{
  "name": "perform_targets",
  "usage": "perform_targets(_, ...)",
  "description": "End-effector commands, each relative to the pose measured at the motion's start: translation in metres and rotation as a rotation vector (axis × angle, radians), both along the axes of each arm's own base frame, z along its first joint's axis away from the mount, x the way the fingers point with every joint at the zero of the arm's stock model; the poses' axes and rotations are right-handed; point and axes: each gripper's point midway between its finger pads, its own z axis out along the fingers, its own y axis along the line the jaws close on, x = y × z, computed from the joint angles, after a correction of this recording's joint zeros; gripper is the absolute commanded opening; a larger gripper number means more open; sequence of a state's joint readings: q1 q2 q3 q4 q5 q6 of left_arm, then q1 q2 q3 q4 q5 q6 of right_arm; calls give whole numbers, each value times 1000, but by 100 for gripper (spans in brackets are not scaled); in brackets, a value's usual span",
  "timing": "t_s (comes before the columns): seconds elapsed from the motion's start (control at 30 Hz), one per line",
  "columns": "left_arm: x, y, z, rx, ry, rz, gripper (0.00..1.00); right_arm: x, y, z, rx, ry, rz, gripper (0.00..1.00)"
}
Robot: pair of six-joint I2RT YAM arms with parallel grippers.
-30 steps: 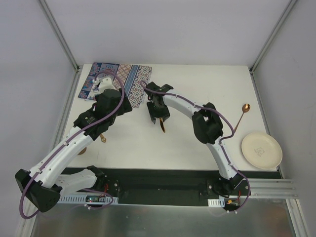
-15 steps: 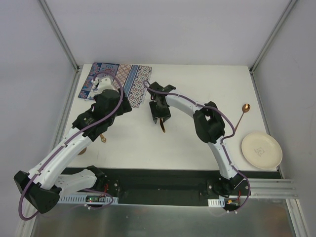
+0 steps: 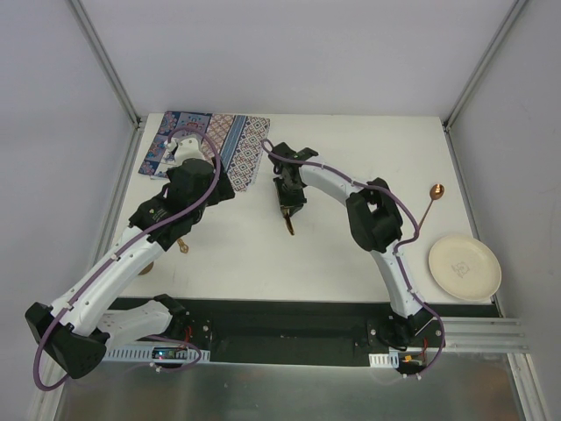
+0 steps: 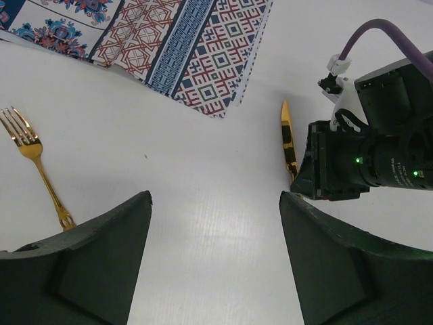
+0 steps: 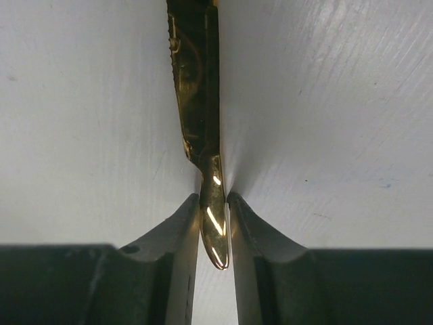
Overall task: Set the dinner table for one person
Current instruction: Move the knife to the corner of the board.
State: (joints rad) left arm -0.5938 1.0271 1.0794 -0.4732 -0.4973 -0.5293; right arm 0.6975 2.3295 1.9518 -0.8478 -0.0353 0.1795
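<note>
A gold knife (image 3: 291, 224) lies on the white dinner table (image 3: 351, 254) near its middle. My right gripper (image 3: 289, 200) is shut on the knife's handle end, and its fingertips (image 5: 186, 217) pinch it from both sides in the right wrist view (image 5: 200, 101). The knife blade (image 4: 287, 135) points away from the gripper. My left gripper (image 3: 206, 189) is open and empty above bare table (image 4: 215, 196), left of the knife. A gold fork (image 4: 37, 169) lies to its left; in the top view the fork (image 3: 181, 246) is partly under the left arm.
A blue-and-red patterned placemat (image 3: 210, 140) lies at the far left corner, also in the left wrist view (image 4: 189, 47). A gold spoon (image 3: 428, 206) and a cream plate (image 3: 465, 267) sit at the right edge. Aluminium rails frame the table.
My right gripper has turned and shifted slightly right over the knife, and its jaws have narrowed onto the handle. The left arm has barely moved.
</note>
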Motion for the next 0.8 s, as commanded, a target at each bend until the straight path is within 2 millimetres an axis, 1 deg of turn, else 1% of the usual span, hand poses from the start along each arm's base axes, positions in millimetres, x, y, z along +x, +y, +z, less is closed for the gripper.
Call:
perform_targets(0.0, 3, 1, 3, 4, -19, -7, 75, -7, -15, -26, -81, 55, -20, 25)
perform_targets(0.13, 2, -3, -2, -7, -3, -21, 75, -7, -15, -28, -87, 64, -29, 21)
perform_targets(0.17, 2, -3, -3, -8, 2, -25, 75, -9, -15, -30, -91, 69, -27, 19)
perform_targets(0.23, 2, -5, -4, -13, 3, -27, 75, -5, -18, -30, -116, 51, -40, 16)
perform_targets(0.37, 1, -4, -3, -18, 0, -27, 75, -2, -23, -31, -139, 38, -59, 1)
perform_targets(0.53, 1, -5, -5, -19, 4, -27, 75, 2, -28, -28, -134, 24, -91, 1)
perform_targets(0.6, 1, -6, -5, -19, 8, -31, 75, 6, -33, -28, -134, 23, -107, 1)
perform_targets(0.67, 2, -7, -6, -18, 13, -34, 75, 11, -43, -27, -130, 27, -138, 1)
perform_targets(0.73, 3, -8, -8, -15, 19, -37, 75, 17, -49, -25, -115, 21, -161, 1)
perform_targets(0.77, 3, -8, -9, -11, 22, -36, 75, 23, -58, -23, -112, 16, -183, 1)
